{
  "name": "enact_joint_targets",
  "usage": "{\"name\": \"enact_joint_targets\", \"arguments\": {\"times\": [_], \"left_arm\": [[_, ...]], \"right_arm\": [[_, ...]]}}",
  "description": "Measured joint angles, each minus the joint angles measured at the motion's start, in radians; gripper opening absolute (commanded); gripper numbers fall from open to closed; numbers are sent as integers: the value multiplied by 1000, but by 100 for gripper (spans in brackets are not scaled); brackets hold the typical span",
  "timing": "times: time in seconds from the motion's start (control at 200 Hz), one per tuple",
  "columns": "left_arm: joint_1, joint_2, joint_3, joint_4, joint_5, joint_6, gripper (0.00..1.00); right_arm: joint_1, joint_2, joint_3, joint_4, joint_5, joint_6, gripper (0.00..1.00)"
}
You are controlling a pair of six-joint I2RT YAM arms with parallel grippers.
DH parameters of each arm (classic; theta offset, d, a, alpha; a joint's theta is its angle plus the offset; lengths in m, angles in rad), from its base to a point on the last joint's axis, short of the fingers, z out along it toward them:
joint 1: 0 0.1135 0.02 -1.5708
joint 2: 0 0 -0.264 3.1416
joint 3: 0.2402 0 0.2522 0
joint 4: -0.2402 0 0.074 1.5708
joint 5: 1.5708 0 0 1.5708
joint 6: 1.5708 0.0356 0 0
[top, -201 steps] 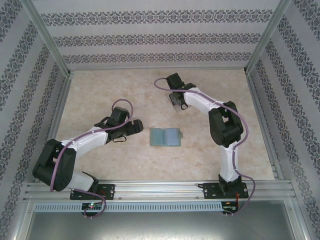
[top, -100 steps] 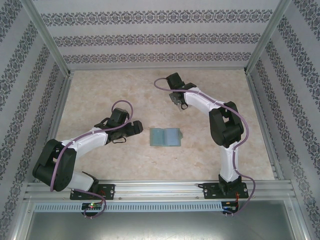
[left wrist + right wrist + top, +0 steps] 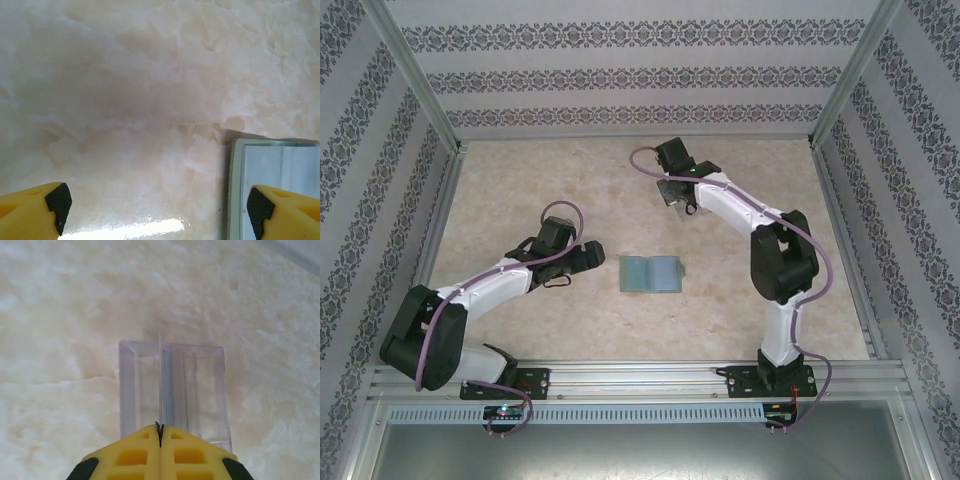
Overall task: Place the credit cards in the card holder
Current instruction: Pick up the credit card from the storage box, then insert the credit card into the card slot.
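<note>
Jaws of your right gripper (image 3: 159, 429) are clenched on what looks like a credit card (image 3: 160, 390), edge-on over the clear box (image 3: 212, 390). Picking is in hand; next, carry it to the open card holder (image 3: 652, 272) mid-table, beside your spread left gripper (image 3: 158, 204)

The wallet (image 3: 280, 162) is cut off at 4 o'clock by the picture's edges. The box's (image 3: 172, 385) near end is hidden at 6 o'clock by the right gripper (image 3: 159, 429).

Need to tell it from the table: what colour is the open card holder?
The card holder is pale grey-green; the top external view shows it best.
</note>
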State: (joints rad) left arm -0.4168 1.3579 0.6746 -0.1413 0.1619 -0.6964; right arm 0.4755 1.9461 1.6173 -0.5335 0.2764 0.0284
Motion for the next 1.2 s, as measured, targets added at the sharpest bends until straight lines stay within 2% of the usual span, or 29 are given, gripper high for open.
{"name": "enact_joint_targets", "arguments": {"times": [0.175,0.36,0.505,0.615,0.819,1.199], "left_arm": [[0,-12,-1,9,25,6,92],[0,0,5,23,64,13,93],[0,61,9,58,126,13,93],[0,133,19,88,193,13,91],[6,212,51,115,299,16,89],[-9,237,72,123,398,24,78]], "right_arm": [[-14,-168,-105,37,-158,107,0],[-78,-383,-434,233,-492,332,0],[-91,-458,-697,415,-665,514,0],[-66,-468,-869,575,-776,686,0],[14,-466,-1000,738,-818,835,0],[-5,-454,-1112,897,-839,867,0]]}}
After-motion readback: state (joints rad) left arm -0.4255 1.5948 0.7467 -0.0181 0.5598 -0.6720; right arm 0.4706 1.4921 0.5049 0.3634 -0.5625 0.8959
